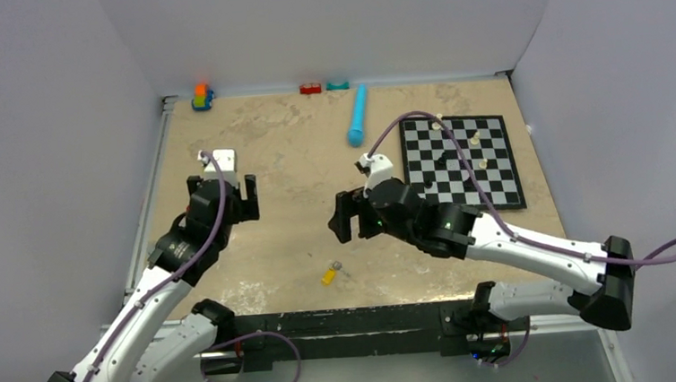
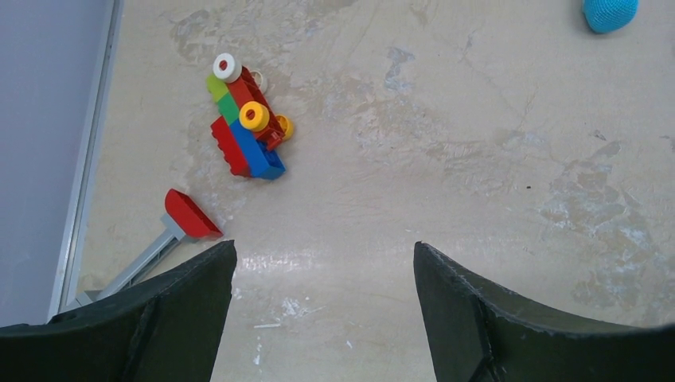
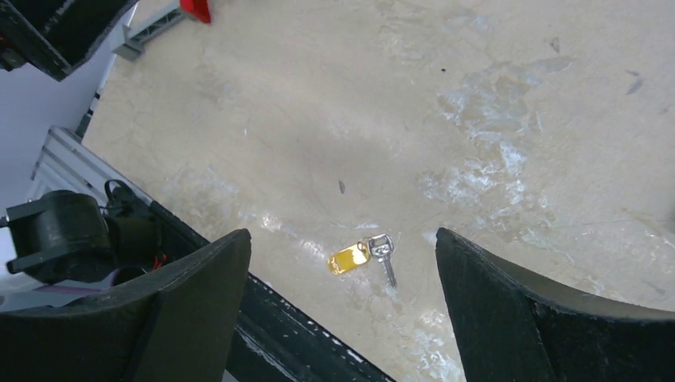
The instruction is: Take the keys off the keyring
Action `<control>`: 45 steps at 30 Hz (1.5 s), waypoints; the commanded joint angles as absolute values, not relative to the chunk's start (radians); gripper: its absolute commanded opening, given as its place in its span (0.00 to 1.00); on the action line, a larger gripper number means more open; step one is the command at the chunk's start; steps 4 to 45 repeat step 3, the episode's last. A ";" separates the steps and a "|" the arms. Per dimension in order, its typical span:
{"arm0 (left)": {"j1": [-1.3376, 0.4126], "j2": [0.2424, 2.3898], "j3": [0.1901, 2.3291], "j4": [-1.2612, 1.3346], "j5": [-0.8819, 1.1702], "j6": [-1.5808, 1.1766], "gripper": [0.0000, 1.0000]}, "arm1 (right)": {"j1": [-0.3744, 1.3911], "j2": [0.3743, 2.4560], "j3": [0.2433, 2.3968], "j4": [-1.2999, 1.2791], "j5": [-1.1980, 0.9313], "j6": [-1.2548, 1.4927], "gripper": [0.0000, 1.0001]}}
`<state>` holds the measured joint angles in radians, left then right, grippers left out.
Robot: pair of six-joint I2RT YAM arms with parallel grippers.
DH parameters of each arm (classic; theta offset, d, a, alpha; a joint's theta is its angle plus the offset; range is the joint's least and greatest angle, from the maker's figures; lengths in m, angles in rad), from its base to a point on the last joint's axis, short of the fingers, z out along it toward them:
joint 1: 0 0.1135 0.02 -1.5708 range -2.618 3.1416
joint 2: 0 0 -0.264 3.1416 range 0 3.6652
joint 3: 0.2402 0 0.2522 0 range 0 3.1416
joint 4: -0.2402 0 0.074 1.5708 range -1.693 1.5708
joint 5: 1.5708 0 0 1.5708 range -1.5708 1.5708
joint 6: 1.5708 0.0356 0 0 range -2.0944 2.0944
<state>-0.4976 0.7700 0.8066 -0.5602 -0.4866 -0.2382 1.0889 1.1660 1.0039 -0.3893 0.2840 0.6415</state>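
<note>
One small silver key (image 3: 350,259) with a short blade, its head at a small ring (image 3: 380,244) joined to a yellow tag, lies on the beige bench (image 3: 477,95) near its front edge, under the right tool (image 3: 341,235), which gapes wide and empty like the left tool (image 2: 322,255).

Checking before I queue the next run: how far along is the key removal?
Done: nothing that shows. The key lies on the table with the keyring against its end, seemingly joined. In hand: nothing. The left pincer and right pincer are both open and empty, the right one above the key. Left: grasp key and ring, then work them apart.
</note>
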 commanded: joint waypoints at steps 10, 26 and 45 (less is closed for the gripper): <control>-0.494 0.762 0.805 -0.511 -0.500 -0.211 0.86 | 1.089 1.095 1.030 -0.418 0.413 0.614 0.91; -0.494 0.762 0.805 -0.511 -0.500 -0.211 0.86 | 1.089 1.095 1.030 -0.418 0.413 0.614 0.91; -0.494 0.762 0.805 -0.511 -0.500 -0.211 0.86 | 1.089 1.095 1.030 -0.418 0.413 0.614 0.91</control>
